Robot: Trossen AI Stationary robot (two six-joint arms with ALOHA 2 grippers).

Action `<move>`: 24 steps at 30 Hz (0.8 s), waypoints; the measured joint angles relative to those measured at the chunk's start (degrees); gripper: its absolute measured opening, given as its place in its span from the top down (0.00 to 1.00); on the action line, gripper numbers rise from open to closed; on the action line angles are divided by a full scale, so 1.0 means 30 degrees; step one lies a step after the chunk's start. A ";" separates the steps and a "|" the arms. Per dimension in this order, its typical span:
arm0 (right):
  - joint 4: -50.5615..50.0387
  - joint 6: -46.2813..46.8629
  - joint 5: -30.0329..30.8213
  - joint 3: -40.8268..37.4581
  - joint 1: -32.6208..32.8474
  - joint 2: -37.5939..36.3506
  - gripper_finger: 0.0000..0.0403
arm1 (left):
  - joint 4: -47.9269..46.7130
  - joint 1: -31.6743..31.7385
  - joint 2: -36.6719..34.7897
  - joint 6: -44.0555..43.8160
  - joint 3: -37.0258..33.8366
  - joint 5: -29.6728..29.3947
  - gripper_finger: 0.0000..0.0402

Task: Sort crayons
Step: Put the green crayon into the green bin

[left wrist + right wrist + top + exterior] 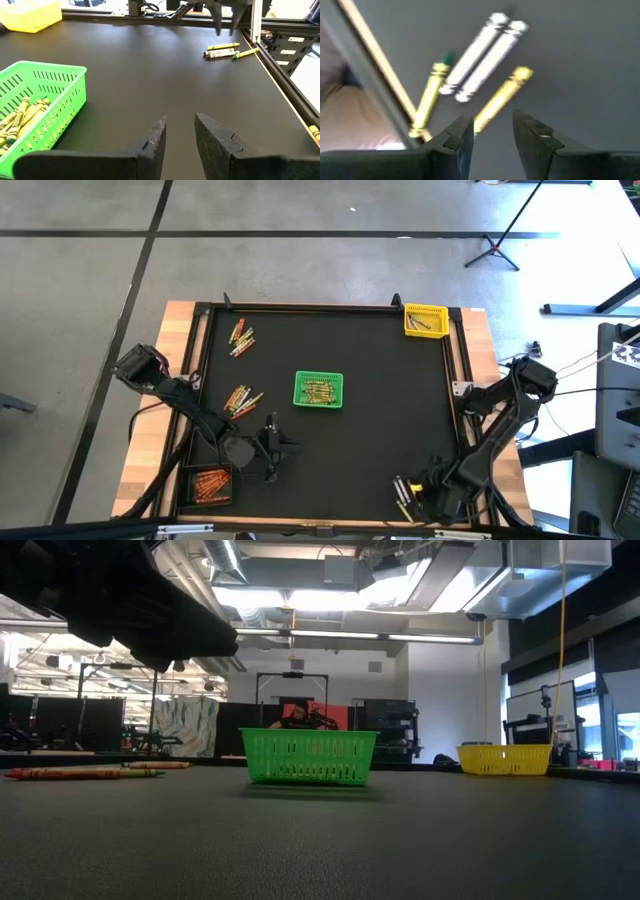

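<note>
Near the table's front right corner lie a few crayons: a yellow one (pixel 497 100), two pale grey ones (pixel 480 55) and a yellow-green one (pixel 430 97) beside the frame rail. My right gripper (pixel 492 125) (pixel 418 492) hangs open just over them, pointing steeply down, its fingers either side of the yellow crayon's near end. My left gripper (pixel 179 131) (pixel 285 448) waits open and empty at the front left, pointing toward those crayons (pixel 222 50). More crayons lie in two loose piles (pixel 241 338) (pixel 241 400) on the left half of the mat.
A green basket (pixel 319 389) with yellow-green crayons stands mid-table. A yellow basket (pixel 424 319) sits in the far right corner. A black basket (pixel 212 485) with orange and red crayons is at the front left corner. A raised black frame (pixel 452 380) borders the mat.
</note>
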 joint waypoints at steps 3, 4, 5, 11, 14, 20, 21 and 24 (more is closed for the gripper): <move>-0.0718 0.0450 0.0289 0.0000 -0.0014 0.0000 0.67 | 0.0006 0.0000 0.0003 0.0022 0.0000 -0.0002 0.78; -0.0700 0.0473 0.0425 0.0000 -0.0014 0.0055 0.67 | 0.0009 0.0000 0.0000 0.0022 0.0000 -0.0002 0.78; -0.0599 0.0476 0.0533 0.0000 -0.0014 0.0131 0.67 | 0.0009 0.0000 0.0000 0.0022 0.0000 -0.0002 0.78; 0.0546 0.0367 0.0726 0.0000 -0.0014 0.1274 0.67 | 0.0009 0.0000 0.0007 0.0015 0.0000 -0.0002 0.78; 0.0458 0.0326 0.0635 0.0000 -0.0014 0.1839 0.67 | 0.0022 0.0000 0.0003 0.0015 0.0000 -0.0002 0.78; 0.0299 0.0301 0.0602 0.0051 -0.0014 0.2375 0.67 | 0.0213 0.0000 0.0007 0.0022 0.0000 -0.0002 0.78; 0.0285 0.0294 0.0602 0.0051 -0.0014 0.2382 0.68 | 0.0232 -0.0006 0.0002 0.0022 0.0000 -0.0002 0.78; 0.0102 0.0180 0.0599 0.0051 -0.0014 0.2397 0.72 | 0.0231 0.0000 0.0007 0.0022 0.0000 -0.0002 0.78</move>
